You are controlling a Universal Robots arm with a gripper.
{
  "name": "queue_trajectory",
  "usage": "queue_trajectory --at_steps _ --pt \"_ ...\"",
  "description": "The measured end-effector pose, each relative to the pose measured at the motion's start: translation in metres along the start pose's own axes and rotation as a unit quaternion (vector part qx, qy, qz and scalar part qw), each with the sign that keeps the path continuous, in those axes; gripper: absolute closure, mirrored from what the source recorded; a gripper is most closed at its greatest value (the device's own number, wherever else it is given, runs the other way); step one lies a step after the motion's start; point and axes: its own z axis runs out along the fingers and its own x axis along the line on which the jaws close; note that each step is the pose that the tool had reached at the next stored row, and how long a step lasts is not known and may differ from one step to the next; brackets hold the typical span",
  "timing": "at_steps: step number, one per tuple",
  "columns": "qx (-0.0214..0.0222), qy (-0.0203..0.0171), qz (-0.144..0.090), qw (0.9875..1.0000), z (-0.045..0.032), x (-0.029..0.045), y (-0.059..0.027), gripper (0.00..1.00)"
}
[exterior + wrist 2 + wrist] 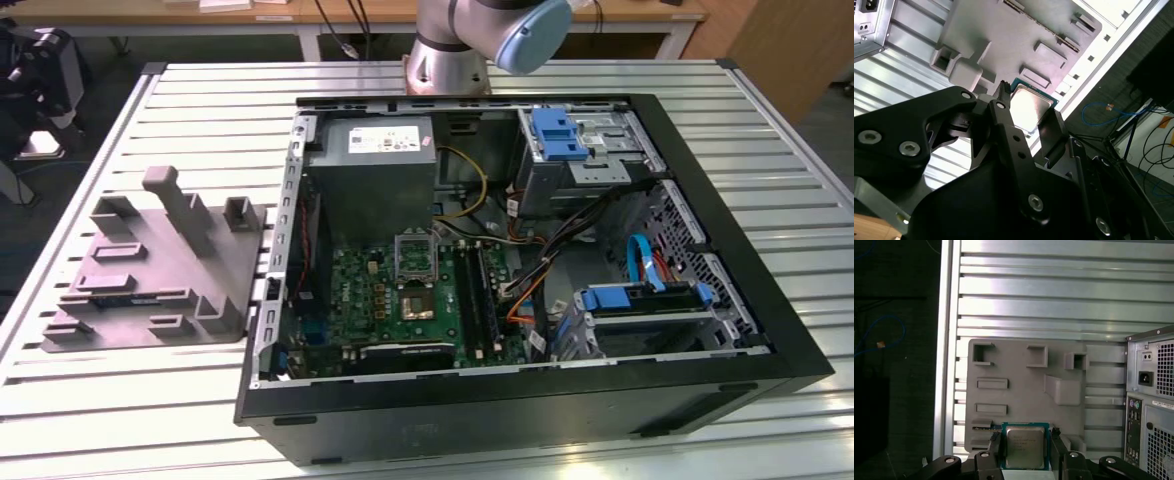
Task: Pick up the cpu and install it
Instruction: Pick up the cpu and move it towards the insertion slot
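Note:
The cpu [1025, 447], a small square chip with a silver-grey top and a green rim, sits between the black fingers of my gripper [1025, 440], which is shut on its two opposite edges. In the second wrist view the cpu [1030, 104] shows the same way, gripped in the gripper [1029, 114] high above the grey-purple fixture [1004, 35]. The fixture [1019, 390] lies far below on the slatted table. In the exterior view the fixture [147, 280] is at the exterior view's left of the open computer case, whose dark socket [416, 300] sits on the green motherboard.
The open computer case [534, 400] holds a grey power supply [374, 170], cables and blue drive brackets [641, 295]. The arm's base [447, 60] stands behind the case. The case's rear panel [1151, 400] lies beside the fixture. The slatted metal table [134, 400] surrounds both.

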Motion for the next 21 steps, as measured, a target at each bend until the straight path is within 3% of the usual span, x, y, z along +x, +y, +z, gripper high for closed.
queue_trajectory --at_steps 21 --pt "0.0000 0.0000 0.000 1.0000 0.0000 -0.0040 -0.0001 0.53"
